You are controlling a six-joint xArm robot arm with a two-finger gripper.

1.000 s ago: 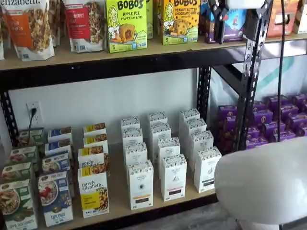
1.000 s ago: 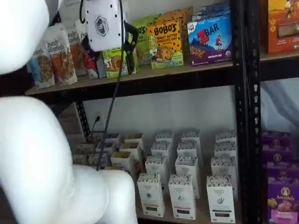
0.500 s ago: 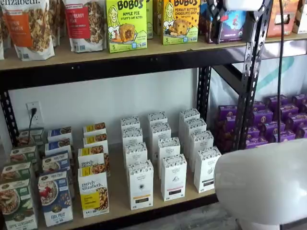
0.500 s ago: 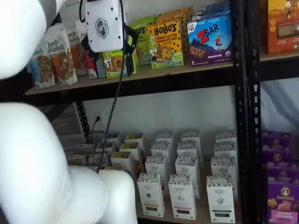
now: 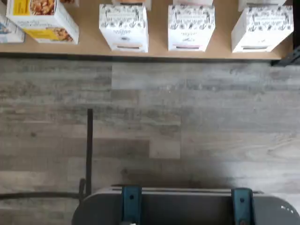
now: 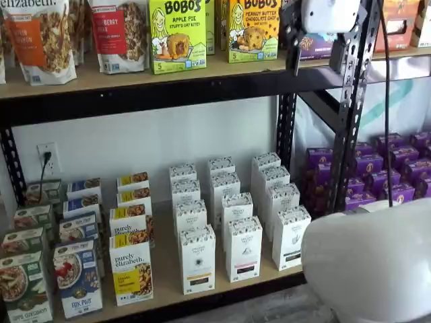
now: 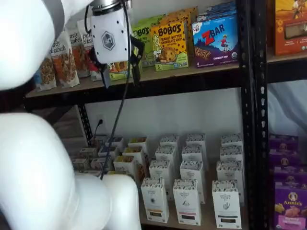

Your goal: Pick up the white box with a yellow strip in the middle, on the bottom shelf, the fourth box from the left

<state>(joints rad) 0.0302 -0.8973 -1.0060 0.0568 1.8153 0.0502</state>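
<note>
1. In both shelf views, "BOBO'S" cartons (image 6: pixel 177 33) are read at the top of the frame, with "purely elizabeth" boxes (image 6: pixel 131 270) at lower left.
2. The white box (image 6: pixel 197 259), a tall narrow carton with a patterned top band, is seen low and centre on the pale wood bottom shelf (image 6: pixel 165 282).
3. The gripper (image 7: pixel 118 79), white-bodied with black fingers, is held at upper left, spread apart and empty.
4. Grey plank flooring (image 5: pixel 187 122) is shown in the wrist view.

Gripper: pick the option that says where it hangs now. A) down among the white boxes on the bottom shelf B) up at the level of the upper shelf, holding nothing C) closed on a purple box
B: the gripper hangs open in front of the upper shelf, far above the white box.
</note>
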